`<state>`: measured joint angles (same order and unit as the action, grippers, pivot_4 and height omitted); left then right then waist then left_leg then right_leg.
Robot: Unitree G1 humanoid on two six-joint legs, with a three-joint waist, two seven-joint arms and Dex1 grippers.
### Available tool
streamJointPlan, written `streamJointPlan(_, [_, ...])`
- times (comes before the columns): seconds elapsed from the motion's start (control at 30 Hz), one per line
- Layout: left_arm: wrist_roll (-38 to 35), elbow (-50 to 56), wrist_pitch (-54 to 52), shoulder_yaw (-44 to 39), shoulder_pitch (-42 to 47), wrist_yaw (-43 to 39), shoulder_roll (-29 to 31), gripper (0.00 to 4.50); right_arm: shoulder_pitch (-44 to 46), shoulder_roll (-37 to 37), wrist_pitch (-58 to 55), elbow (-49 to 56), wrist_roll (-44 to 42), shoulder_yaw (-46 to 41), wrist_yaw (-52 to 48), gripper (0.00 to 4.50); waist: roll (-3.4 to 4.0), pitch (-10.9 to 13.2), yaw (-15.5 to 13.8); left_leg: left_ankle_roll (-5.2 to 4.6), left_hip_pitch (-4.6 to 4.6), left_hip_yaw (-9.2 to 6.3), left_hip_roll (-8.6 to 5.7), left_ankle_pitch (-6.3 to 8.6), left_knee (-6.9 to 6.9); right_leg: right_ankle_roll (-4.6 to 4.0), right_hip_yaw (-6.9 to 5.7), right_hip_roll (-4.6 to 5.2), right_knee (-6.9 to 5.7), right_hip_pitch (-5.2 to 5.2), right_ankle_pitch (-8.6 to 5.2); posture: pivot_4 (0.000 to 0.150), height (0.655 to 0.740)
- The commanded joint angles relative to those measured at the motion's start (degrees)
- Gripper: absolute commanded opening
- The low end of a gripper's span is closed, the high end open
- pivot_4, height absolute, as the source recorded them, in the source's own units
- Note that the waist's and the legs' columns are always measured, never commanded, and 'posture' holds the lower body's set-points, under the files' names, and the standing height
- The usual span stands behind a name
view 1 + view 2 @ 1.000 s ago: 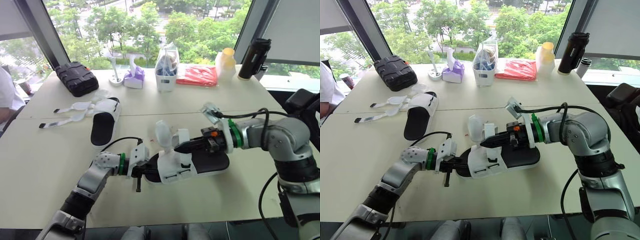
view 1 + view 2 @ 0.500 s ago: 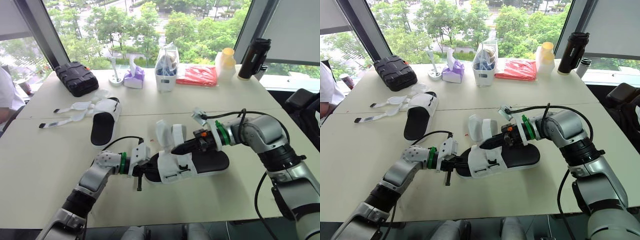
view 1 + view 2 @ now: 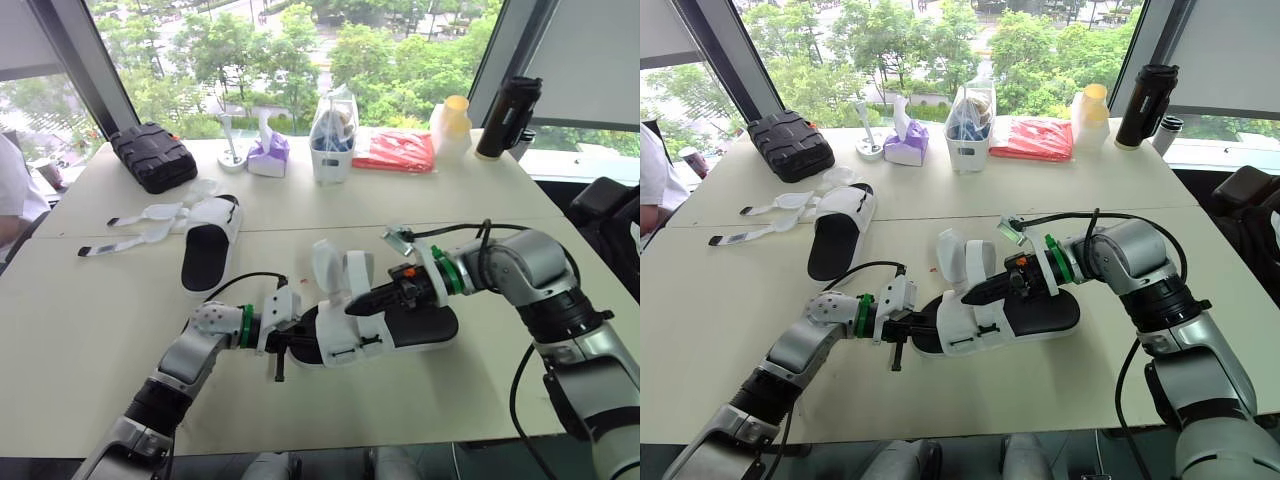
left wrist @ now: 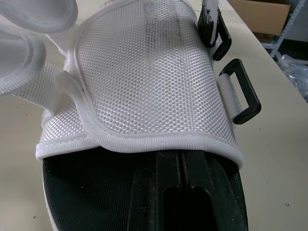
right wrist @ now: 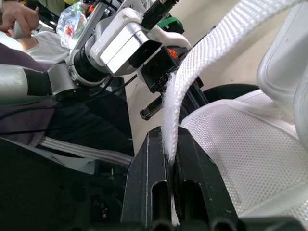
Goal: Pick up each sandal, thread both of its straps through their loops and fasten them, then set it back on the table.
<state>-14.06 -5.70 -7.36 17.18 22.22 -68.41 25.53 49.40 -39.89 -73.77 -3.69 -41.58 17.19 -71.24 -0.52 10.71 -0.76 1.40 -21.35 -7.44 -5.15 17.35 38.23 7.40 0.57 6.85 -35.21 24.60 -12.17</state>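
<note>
Right jaws on strap (image 5: 207, 57); left jaws on sandal (image 3: 345, 335)

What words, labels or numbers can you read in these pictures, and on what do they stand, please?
None can be read.
Any print on the purple tissue pack, the red packet and the black flask is too small to make out.
The sandal and its strap show no lettering.

I am logging silver-grey shells on the left arm (image 3: 185, 360) and right arm (image 3: 525, 265); both are wearing green wrist rings (image 3: 244, 325), black cables (image 3: 500, 228) looping alongside.
</note>
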Motion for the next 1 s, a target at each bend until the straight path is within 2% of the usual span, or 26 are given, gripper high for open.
streamJointPlan(0.03, [1.9, -1.0, -0.7, 1.2, -0.2, 1.3, -0.5, 0.00, 2.3, 0.1, -0.7, 0.1, -0.7, -1.3, -0.5, 0.06, 0.00, 0.0, 0.0, 0.00, 0.00, 0.00, 0.00, 0.00, 0.00, 0.00, 0.00, 0.00, 0.00, 0.00, 0.00, 0.150, 0.7400])
streamJointPlan(0.23, [1.9, -0.3, -1.0, 1.2, -0.7, 1.4, -0.5, 0.00, 4.0, 0.9, -1.2, -2.8, -0.5, -1.6, -0.6, 0.06, 0.00, 0.0, 0.0, 0.00, -0.01, 0.00, 0.00, 0.00, 0.00, 0.00, 0.00, 0.00, 0.00, 0.01, 0.00, 0.150, 0.7400])
streamJointPlan(0.57, [1.7, 0.7, -1.5, 0.9, -1.2, 1.6, 0.0, 0.00, 2.2, 1.3, -0.2, -3.4, 0.9, 0.8, -0.9, 0.06, 0.00, 0.0, 0.0, 0.00, -0.02, 0.00, 0.00, 0.00, 0.00, 0.00, 0.00, 0.00, 0.00, 0.02, 0.00, 0.150, 0.7400])
streamJointPlan(1.0, [1.9, 0.4, -1.2, 0.9, -1.1, 1.8, -0.4, 0.00, 2.9, 1.2, -3.7, -1.8, -1.3, -0.5, -0.7, 0.06, 0.00, 0.0, 0.0, 0.00, -0.02, 0.00, 0.00, 0.00, -0.01, 0.00, 0.00, 0.00, 0.00, 0.02, 0.00, 0.150, 0.7400])
